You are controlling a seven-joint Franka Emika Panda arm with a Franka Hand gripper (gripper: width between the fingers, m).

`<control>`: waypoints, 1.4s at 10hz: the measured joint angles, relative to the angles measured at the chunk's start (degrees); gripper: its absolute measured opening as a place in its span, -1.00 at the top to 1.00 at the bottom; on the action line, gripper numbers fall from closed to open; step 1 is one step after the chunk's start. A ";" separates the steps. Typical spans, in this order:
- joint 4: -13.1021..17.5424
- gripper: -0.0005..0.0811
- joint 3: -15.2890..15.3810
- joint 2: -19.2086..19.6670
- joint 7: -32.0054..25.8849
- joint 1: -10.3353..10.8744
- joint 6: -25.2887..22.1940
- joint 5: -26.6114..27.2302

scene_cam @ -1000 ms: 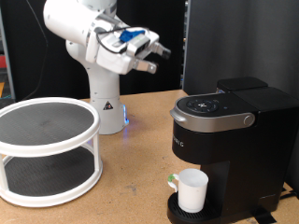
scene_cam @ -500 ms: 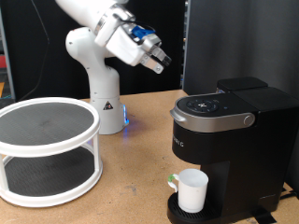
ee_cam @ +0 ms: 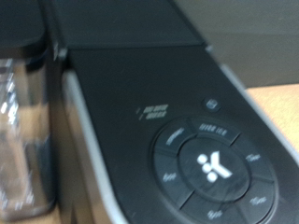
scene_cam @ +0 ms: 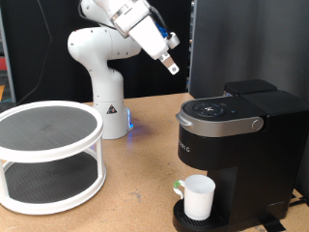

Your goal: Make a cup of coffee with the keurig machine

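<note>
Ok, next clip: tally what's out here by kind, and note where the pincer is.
Coffee machines: 1, the keurig machine, lid down.
Mugs: 1, the cup, standing on the machine's drip tray.
Two-tier round racks: 1, the white rack at the exterior view's left.
Robot arms: 1, its pincer in the air above the machine, holding nothing visible.
Total: 4

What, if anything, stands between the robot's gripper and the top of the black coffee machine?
Nothing visible does. The gripper hangs in open air above the tall black keurig machine, up and to the exterior view's left of its lid. The wrist view shows the button panel. The white ceramic cup sits on the drip tray below.
</note>
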 joint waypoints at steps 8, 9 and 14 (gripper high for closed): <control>10.26 -0.99 10.61 2.62 5.43 -5.16 -20.07 -32.42; 13.88 -0.99 11.69 4.22 5.42 -5.02 -26.07 -34.62; 24.16 -0.99 13.72 11.62 12.47 -5.15 -31.93 -35.44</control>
